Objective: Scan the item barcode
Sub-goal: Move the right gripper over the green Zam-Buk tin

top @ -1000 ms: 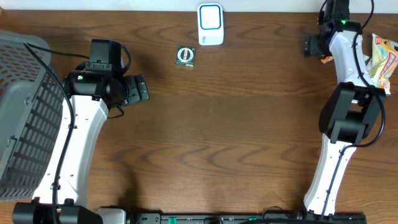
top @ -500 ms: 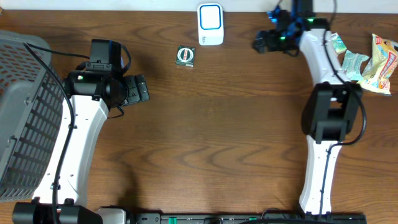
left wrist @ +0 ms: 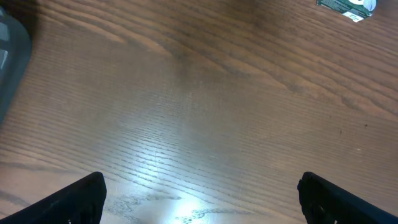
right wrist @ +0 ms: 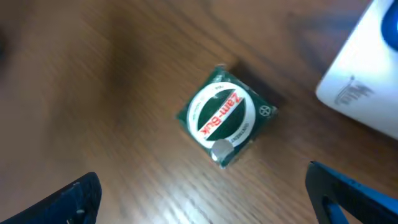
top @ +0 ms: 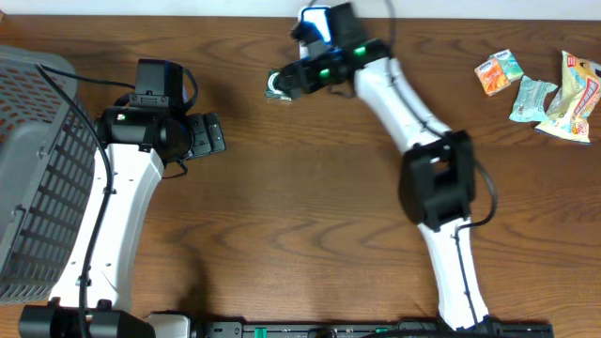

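The right gripper (top: 293, 79) hangs open over the far middle of the table (top: 319, 216), its two fingers spread wide with nothing between them. In the right wrist view the dark fingertips (right wrist: 78, 196) sit at the bottom corners of the picture, and the Zam-Buk box (right wrist: 225, 118) lies on the wood ahead of them, touched by neither. The box is small and green. It lies flat, and a round white label with red lettering faces up. From overhead, the box (top: 276, 84) shows only partly, just beside the gripper's left edge. The white scanner (right wrist: 367, 81) stands near the box with a strip of bare wood between them. Overhead, the right arm crosses the scanner's blue-faced body (top: 315, 21) at the far edge of the table. The left gripper (top: 208, 134) is open too, holding nothing. It hangs over bare wood well apart from the box, which shows only as a green corner (left wrist: 346, 5) at the top right of the left wrist view. A grey basket (top: 38, 160) sits at the left end of the table. Several snack packets (top: 540, 89) lie in a loose group at the far right.
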Robot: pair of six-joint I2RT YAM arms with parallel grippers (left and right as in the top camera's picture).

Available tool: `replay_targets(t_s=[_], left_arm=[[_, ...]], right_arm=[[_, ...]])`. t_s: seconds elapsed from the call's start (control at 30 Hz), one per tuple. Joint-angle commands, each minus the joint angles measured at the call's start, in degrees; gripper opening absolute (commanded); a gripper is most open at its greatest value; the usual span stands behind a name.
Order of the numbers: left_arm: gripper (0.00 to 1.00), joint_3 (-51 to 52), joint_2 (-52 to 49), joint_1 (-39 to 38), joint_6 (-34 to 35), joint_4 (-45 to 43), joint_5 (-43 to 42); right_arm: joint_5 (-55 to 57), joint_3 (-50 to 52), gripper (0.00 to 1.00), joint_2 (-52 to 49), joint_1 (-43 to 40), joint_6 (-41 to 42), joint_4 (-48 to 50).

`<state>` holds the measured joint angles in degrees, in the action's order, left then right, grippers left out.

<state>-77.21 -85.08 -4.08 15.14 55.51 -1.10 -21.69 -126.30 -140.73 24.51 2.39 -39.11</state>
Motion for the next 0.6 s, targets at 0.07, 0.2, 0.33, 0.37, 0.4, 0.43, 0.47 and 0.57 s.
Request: replay_targets(t_s=[0.07,0.2,0.33,0.37,0.4,0.43,0.47,0.57], left_arm=[[0.98,-0.24,-0.26,0.02,-0.31,0.15,0.72],[0.98,-0.24,-0.26,0.02,-0.31,0.15,0.72],[0.98,-0.24,-0.26,0.02,-0.31,0.15,0.72],[0.98,-0.24,-0.26,0.02,-0.31,0.15,0.72],[0.98,-0.24,-0.28,0.02,-0.31,0.15,0.72],[0.98,-0.24,-0.28,0.02,-0.31,0.15,0.72],[0.98,-0.24,-0.28,0.02,-0.31,0.15,0.72],[0.98,-0.24,-0.28,0.02,-0.31,0.15,0.72]], right_arm=[[32.61,-1.07,0.99,1.84,7.76,17.53,2.29],[41.11,-1.07,0.99,1.81,11.63,22.01,4.04],[43.82,-1.01,0.99,0.98,12.46,25.94,4.39],[43.85,-1.01,0.98,0.24,12.39,27.36,4.66],[43.65,-1.01,0.97,-0.42,12.13,28.24,5.11],[43.58,-1.01,0.97,-1.2,11.93,28.5,5.62],[43.65,-1.01,0.97,-1.88,11.85,28.44,6.16],[41.88,-1.01,0.97,-4.0,11.45,28.44,7.26]])
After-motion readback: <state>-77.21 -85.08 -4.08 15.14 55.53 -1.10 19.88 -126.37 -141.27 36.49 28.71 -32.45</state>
